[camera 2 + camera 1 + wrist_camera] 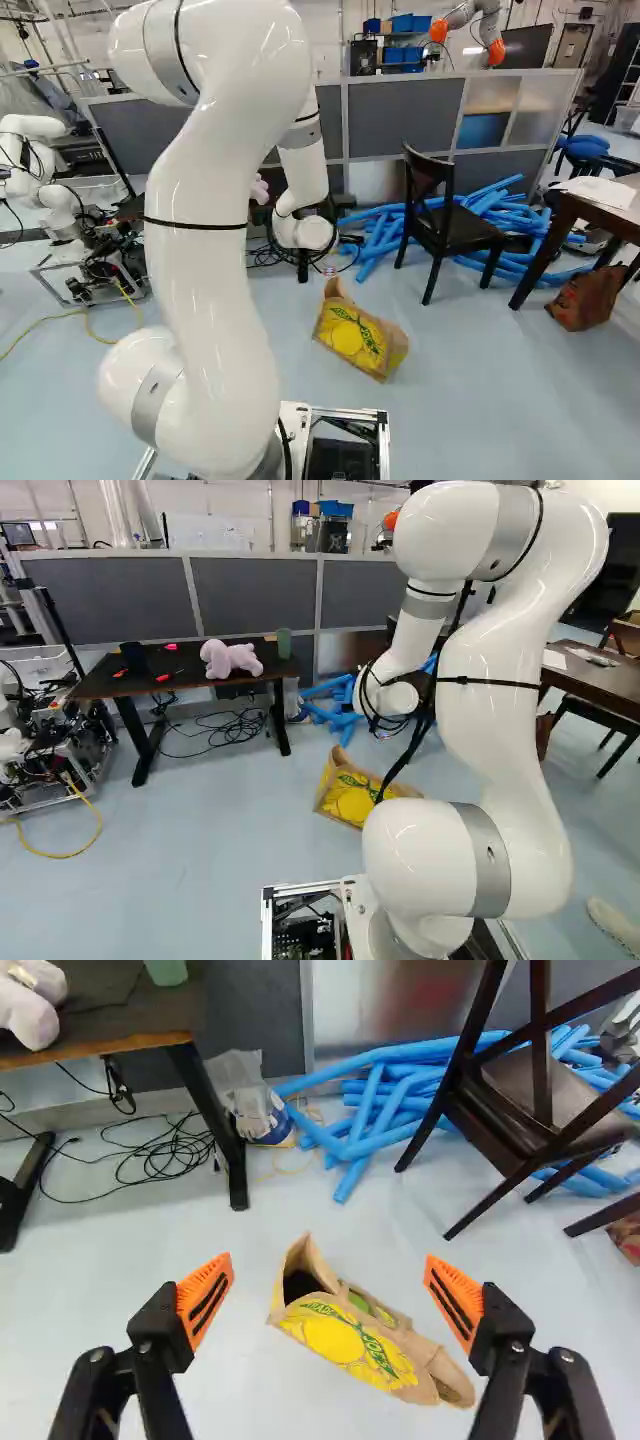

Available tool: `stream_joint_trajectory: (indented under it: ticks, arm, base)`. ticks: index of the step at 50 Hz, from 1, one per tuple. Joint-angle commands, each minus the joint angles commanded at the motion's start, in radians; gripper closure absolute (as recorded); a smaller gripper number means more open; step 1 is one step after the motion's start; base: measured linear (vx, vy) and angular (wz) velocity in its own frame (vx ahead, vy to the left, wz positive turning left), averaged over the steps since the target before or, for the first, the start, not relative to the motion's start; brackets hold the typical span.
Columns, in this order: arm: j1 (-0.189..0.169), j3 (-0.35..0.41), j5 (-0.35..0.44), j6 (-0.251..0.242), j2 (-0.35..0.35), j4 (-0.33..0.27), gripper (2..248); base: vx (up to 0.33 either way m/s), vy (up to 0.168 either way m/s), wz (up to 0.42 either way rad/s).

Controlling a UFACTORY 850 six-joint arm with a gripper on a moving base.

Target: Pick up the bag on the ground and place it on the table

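Brown-paper, yellow-and-green-printed bag (350,1342) on pale smooth floor (240,1400), ahead of wide-open, empty, black, orange-padded two-finger gripper (329,1262); looks like approach step, calls for lining up and lowering around bag before closing.

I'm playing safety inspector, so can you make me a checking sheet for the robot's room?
Surface: dark table holds a pink plush toy and green cup, among other things.
Job's things: paper bag lies on the floor, mouth open.
Clutter: blue foam tubes heaped near a chair.
Gripper: open, not gripping the bag.
Cables: black tangle under the table; yellow one on the floor.
Surroundings: grey partitions, another robot.
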Motion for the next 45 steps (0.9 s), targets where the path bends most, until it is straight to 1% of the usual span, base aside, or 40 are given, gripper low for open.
stream_joint_trajectory:
  ticks: [16,33,38,45]
  arm:
    - [-0.009,-0.072,-0.076,0.000,-0.086,-0.072,3]
    - [-0.010,-0.108,-0.148,-0.002,-0.149,-0.136,3]
    - [-0.010,-0.117,-0.153,-0.032,-0.167,-0.140,3]
    - [-0.010,-0.131,-0.155,-0.097,-0.192,-0.142,3]
  base:
    - [0.000,0.000,0.000]
    - [0.000,0.000,0.000]
    - [0.000,0.000,0.000]
    - [0.000,0.000,0.000]
